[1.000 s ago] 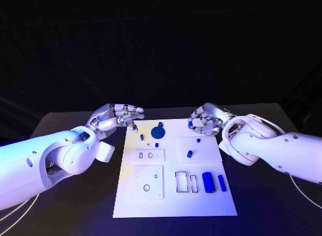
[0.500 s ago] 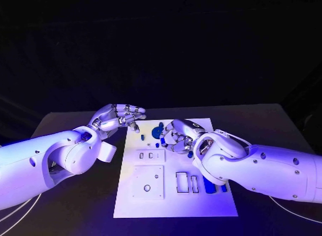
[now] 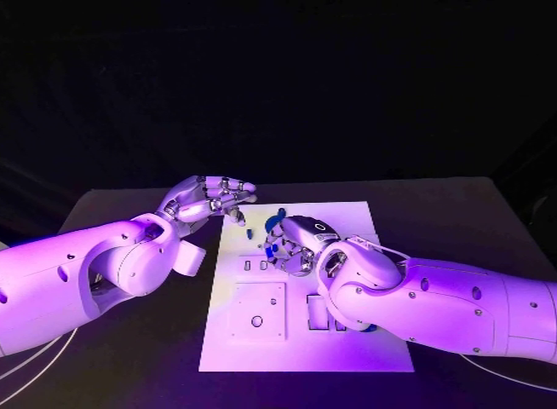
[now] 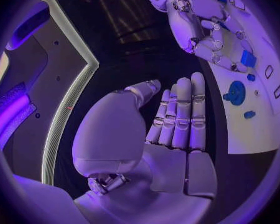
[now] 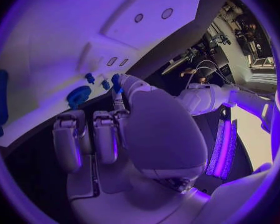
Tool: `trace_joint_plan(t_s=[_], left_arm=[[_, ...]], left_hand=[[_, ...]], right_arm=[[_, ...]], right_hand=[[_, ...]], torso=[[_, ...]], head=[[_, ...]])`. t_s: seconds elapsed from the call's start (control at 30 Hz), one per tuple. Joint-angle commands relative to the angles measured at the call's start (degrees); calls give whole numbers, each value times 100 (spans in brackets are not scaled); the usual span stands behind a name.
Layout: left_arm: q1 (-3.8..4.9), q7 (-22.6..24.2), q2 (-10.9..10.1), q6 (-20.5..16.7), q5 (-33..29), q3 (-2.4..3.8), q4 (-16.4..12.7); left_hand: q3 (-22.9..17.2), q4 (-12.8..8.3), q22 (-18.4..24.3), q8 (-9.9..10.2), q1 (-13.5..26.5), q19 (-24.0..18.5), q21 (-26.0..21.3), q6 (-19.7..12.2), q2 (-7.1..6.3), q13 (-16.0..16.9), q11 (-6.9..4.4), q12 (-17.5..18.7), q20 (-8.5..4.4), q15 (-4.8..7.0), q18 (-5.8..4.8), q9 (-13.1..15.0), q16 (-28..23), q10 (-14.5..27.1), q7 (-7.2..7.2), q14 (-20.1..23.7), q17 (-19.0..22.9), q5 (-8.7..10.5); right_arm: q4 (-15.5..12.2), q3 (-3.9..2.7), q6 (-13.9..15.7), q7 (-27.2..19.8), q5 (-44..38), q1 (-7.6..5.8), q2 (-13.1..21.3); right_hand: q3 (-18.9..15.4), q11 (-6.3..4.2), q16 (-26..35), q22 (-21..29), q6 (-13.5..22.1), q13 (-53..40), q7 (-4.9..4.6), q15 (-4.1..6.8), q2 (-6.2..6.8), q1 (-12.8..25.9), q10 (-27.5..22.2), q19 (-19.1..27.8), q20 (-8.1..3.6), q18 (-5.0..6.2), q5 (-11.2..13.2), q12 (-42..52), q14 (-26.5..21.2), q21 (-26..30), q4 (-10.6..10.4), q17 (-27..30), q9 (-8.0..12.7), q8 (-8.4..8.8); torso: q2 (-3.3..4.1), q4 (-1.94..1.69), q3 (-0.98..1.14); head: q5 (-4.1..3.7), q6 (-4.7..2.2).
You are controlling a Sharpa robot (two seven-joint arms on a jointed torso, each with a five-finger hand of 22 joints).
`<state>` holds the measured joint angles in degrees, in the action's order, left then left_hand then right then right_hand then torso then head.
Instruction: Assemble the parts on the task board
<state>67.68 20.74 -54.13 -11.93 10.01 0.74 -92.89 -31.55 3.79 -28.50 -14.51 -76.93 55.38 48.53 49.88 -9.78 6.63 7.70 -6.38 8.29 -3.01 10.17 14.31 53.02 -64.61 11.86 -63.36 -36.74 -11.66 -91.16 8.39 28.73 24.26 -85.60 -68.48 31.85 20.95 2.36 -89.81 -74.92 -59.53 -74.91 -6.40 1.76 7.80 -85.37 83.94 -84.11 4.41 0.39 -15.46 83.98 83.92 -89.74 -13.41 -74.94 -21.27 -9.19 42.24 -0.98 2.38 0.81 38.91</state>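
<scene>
right hand over white task board, left hand beside it

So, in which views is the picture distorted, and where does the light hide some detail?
Left wrist view: fisheye bends the task board edge; left hand looms large. Right wrist view: same bending, bright glare beside the right hand. Head view: straight lines, dark background, right hand shading the parts under it.

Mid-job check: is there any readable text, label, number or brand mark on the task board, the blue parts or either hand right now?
None that can be read.
The task board shows bare outlined slots and holes, no lettering.
The blue parts, such as the round disc, carry no visible marks.
The left hand shows plain silver surfaces, the right hand a black back with a white ring mark; any fine print there is too small to tell.
</scene>
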Motion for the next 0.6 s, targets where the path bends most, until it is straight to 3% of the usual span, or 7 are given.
trace_joint_plan(t_s=[0.03, 0.6], left_arm=[[8, 27, 15, 92, 10, 4, -7], [8, 19, 50, 106, 15, 4, 27]], left_hand=[[-39, 6, -5, -29, -52, -43, 29, 4, -4, 7, -21, -14, 6, -1, 30, 9, 20, -14, -20, 27, 8, 4], [-40, 2, -11, -30, -50, -48, 37, 5, -6, 7, -21, -14, 6, 1, 30, 11, 21, -15, -19, 27, 10, 5]], right_arm=[[48, 5, -130, 142, -255, 36, -52], [185, 37, -456, 205, -256, 134, -175]], right_hand=[[34, -43, -19, -1508, -44, -1078, -17, 15, 21, 46, 238, -589, -21, -39, -15, -6, 608, -26, 16, -1506, -147, -199], [38, -35, -19, -1508, -1, -1087, -25, 6, 149, 258, 245, -589, -12, -39, 92, 0, 608, -26, -9, -1506, -164, -231]], torso=[[4, 3, 3], [-1, 9, -7]], head=[[11, 16], [8, 62]])
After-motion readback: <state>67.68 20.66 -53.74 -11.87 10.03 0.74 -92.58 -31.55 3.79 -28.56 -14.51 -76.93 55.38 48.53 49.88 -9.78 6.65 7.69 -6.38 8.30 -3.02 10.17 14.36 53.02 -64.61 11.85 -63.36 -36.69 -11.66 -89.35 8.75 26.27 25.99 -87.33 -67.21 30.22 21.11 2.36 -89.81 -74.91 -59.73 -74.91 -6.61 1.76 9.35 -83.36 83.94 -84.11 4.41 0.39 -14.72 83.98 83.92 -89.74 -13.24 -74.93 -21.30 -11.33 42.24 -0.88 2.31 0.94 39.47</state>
